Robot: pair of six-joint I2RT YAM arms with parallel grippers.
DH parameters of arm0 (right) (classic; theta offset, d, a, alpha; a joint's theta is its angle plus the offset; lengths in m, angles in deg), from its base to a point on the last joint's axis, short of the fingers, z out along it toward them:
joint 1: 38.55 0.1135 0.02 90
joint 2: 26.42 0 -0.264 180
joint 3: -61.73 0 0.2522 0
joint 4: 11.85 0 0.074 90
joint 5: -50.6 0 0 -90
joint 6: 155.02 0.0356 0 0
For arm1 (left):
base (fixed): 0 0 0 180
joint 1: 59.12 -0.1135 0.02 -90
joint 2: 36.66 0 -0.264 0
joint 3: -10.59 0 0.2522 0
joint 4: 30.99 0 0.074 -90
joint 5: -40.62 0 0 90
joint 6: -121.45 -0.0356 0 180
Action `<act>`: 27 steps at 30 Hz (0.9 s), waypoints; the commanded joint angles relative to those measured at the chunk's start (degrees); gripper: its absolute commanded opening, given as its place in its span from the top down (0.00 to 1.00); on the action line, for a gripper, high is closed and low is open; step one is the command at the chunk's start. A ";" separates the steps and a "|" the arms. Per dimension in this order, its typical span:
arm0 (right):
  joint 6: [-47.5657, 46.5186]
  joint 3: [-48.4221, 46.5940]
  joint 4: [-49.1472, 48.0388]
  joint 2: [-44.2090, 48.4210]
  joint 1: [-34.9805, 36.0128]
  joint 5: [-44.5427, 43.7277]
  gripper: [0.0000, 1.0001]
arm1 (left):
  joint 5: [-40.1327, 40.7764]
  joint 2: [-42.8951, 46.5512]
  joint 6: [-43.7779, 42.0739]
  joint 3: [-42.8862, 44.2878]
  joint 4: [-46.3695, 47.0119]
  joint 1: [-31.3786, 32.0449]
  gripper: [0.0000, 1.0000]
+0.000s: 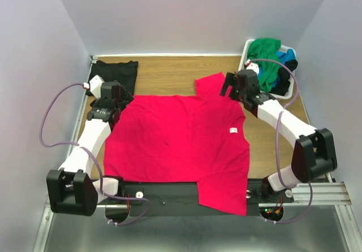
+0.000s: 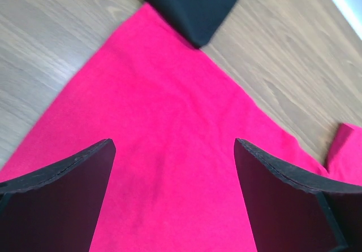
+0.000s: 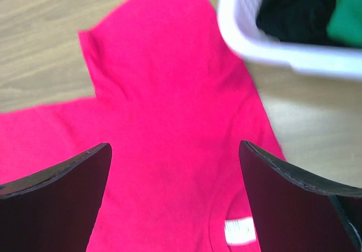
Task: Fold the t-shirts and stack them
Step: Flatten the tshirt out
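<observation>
A large pinkish-red t-shirt [image 1: 175,144] lies spread flat across the table, one sleeve hanging over the near edge, its white tag [image 1: 233,130] on the right side. My left gripper [image 1: 117,94] hovers open over the shirt's far-left corner [image 2: 169,122], nothing between its fingers. A folded black t-shirt [image 1: 116,74] lies just beyond that corner [image 2: 189,3]. My right gripper [image 1: 231,86] hovers open over the far-right sleeve and collar area [image 3: 169,82], with the tag [image 3: 240,231] near its right finger. Green [image 1: 264,48], blue [image 1: 287,56] and black [image 1: 281,82] t-shirts are heaped in the basket.
A white plastic laundry basket [image 1: 246,50] stands at the back right corner, close beside my right gripper; its rim [image 3: 271,48] shows in the right wrist view. Walls close the table on the left, back and right. Bare wood [image 1: 169,74] shows between the black shirt and the basket.
</observation>
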 commanded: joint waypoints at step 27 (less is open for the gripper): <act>-15.20 -54.37 -0.81 -48.37 -0.74 -1.88 0.00 | -14.21 -39.24 -17.32 16.60 17.81 -16.54 0.39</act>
